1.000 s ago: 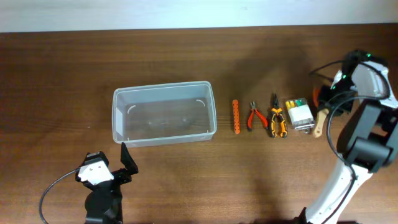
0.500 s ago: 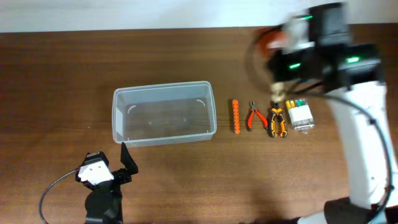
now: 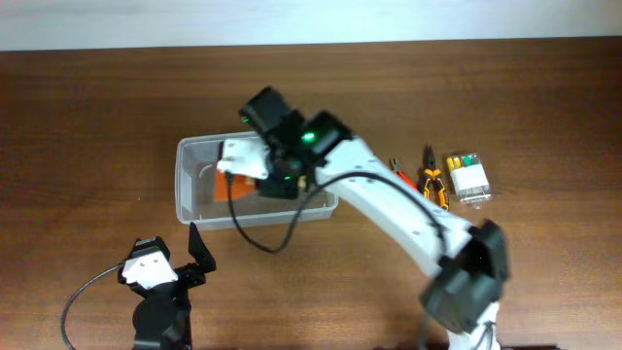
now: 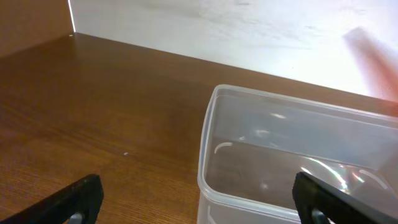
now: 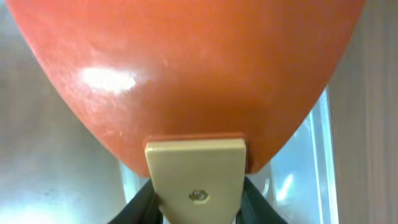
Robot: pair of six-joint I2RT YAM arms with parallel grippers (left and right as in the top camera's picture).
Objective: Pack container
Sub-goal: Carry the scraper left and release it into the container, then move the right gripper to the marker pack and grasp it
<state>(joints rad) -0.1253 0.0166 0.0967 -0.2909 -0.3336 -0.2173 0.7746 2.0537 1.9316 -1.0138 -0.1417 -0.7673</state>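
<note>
The clear plastic container (image 3: 194, 208) stands left of the table's middle; it also shows in the left wrist view (image 4: 206, 163) and the right wrist view (image 5: 323, 143). My right gripper (image 3: 277, 177) reaches over it and is shut (image 5: 196, 208) on the beige handle of an orange spatula (image 5: 186, 74). The orange blade (image 3: 231, 189) hangs over the container's inside. My left gripper (image 3: 177, 257) is open and empty just in front of the container's front left corner; its fingers (image 4: 202, 205) frame that corner.
A row of small tools lies right of the container: red-handled pliers (image 3: 395, 166) partly behind my right arm, yellow-and-black pliers (image 3: 433, 187), and a pack of batteries (image 3: 468, 176). A white wall runs along the table's far edge.
My right arm has swung from the far right of the table to over the container, carrying the orange spatula. The left arm has not moved.
</note>
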